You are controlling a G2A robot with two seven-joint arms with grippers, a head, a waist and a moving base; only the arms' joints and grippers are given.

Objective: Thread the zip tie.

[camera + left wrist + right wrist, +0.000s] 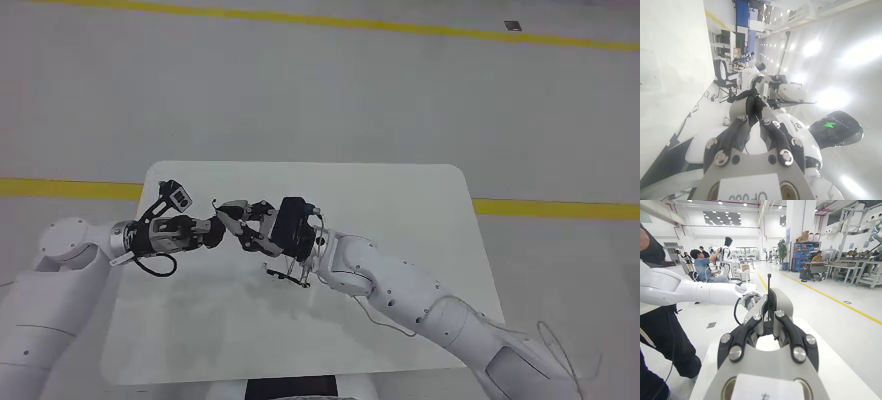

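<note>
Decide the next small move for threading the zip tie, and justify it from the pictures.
Probably ease the left gripper onto the zip tie just below its head: the right gripper holds the strap upright, head uppermost and free, with the left close beside it.

We see a matt plastic zip tie (769, 281), a smooth matt table (400, 195), and glossy metal pins (799, 352) on the right tool (770, 302).
</note>
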